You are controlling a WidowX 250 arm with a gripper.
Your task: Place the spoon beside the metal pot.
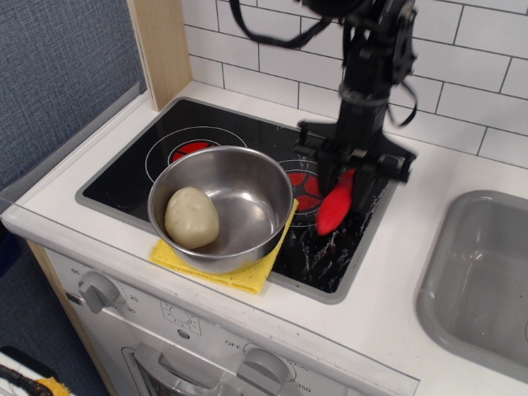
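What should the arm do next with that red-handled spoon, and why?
Probably lift it and carry it left past the pot. The gripper holds the spoon by the upper end of its red handle, tilted, with the lower end hanging just over the black stovetop. It is already to the right of the pot, so the move is likely to the pot's other side.

shiny steel metal pot [223, 206], glossy black hob [148, 161]

The metal pot [221, 206] sits on a cloth [247, 276] at the stove's [136, 177] front edge; the spoon [335, 203] hangs right of it, seemingly held by the gripper [355, 161]; the sink [483, 272] lies far right.
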